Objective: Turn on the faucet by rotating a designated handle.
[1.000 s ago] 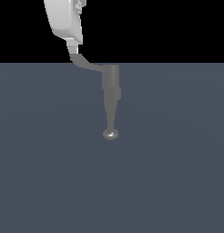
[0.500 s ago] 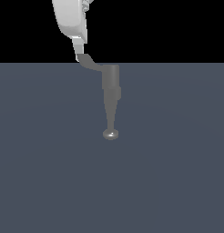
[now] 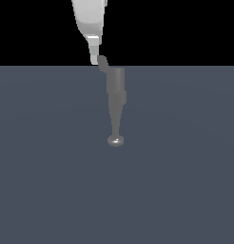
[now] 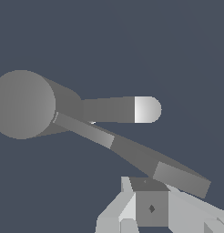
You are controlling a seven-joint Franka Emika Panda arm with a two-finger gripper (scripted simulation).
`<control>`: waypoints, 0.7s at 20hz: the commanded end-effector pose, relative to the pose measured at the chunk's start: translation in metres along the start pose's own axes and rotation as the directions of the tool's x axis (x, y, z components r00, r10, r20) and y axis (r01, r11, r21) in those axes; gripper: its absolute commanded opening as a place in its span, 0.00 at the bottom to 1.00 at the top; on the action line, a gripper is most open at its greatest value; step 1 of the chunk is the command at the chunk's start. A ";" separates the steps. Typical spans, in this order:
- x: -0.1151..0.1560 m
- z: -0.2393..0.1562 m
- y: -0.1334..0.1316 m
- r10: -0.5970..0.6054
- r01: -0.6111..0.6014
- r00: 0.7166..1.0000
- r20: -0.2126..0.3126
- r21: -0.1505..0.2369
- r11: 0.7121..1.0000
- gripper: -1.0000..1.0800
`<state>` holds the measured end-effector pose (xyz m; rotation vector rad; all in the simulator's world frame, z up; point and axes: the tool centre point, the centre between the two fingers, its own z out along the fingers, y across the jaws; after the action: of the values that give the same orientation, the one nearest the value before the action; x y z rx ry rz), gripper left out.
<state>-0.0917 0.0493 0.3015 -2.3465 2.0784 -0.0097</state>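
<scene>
a small matte grey metal faucet (image 3: 116,93) with a cylindrical body stands on the flat, dark slate-blue tabletop (image 3: 185,181), near the far edge where the surface meets the black background in the exterior view. its long tapering spout runs toward the camera and ends in a shiny rounded tip (image 3: 115,140) resting low over the tabletop. from the upper part of the body a thin flat grey lever handle (image 3: 103,63) juts up and toward the exterior view's left, its end rising just past the horizon line. the white and light grey pincer (image 3: 94,58) of the arm comes down from above and its lowest finger sits right against the end of the handle, touching or just beside it. in the wrist view the round top of the faucet body (image 4: 23,103) is seen end on, the spout reaches out to its bright tip (image 4: 147,109), and the handle (image 4: 132,152) crosses diagonally to its widened paddle end, which lies close to the pale pincer (image 4: 148,207) parts; whether the pincer is released or clenched cannot be told from either view
</scene>
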 end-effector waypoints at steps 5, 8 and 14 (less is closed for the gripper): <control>0.015 0.000 0.008 0.003 -0.003 1.000 0.000 -0.002 1.000 0.00; 0.033 0.001 0.009 0.004 -0.004 1.000 0.000 -0.003 1.000 0.00; 0.069 0.002 0.010 0.008 -0.008 1.000 0.000 -0.006 1.000 0.00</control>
<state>-0.0937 -0.0004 0.3014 -2.3634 2.0631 -0.0059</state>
